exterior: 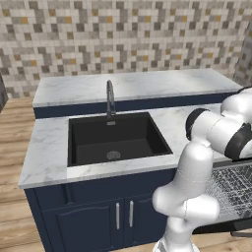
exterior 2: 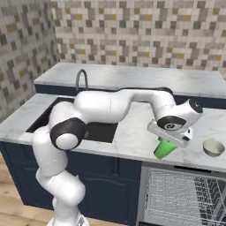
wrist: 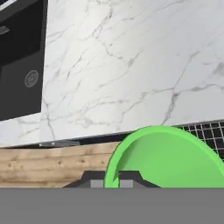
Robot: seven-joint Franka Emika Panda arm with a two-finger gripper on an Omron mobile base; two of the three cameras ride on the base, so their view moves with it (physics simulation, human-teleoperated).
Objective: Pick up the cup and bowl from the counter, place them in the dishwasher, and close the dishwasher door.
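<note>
L base: dishwasher (exterior: 231,189) rack open, lower right. R base: my gripper (exterior 2: 170,140) pinched tight on cup (exterior 2: 164,148) rim, lifted over counter (exterior 2: 132,137) edge; bowl (exterior 2: 213,147) waits. Hand: cup (wrist: 168,157) above rack. Next: lower into rack, release.

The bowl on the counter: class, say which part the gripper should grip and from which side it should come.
Probably the rim of the bowl, from above. It sits upright and open on the counter, so one finger can go inside the wall and one outside. The gripper, shut on the cup, must free itself first.
</note>
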